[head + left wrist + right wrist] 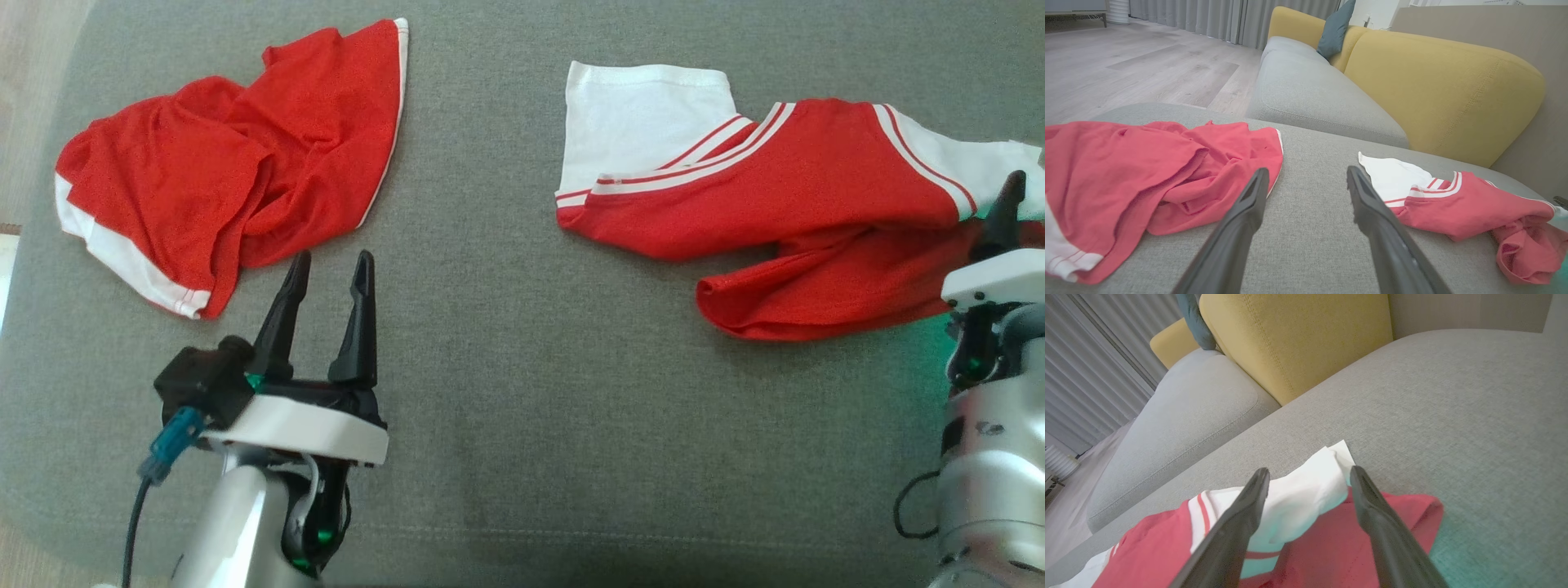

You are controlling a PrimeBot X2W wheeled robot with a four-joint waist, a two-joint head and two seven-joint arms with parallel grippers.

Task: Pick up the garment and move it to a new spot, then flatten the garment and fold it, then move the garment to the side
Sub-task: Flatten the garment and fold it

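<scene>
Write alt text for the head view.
A crumpled red garment with white trim, upper left, and a red shirt with white striped sleeves, right, lie on a grey fabric cushion. The open left gripper is beside the first; the right gripper overlaps the shirt.

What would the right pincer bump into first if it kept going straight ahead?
Probably the white sleeve of the red shirt, lying just ahead of the open right pincer. Beyond it, grey cushion. Its height above the cloth is unclear.

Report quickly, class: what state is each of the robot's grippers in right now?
Left gripper: open, empty, near the crumpled red garment.
Right gripper: open, empty, above the white sleeve of the red shirt.
</scene>
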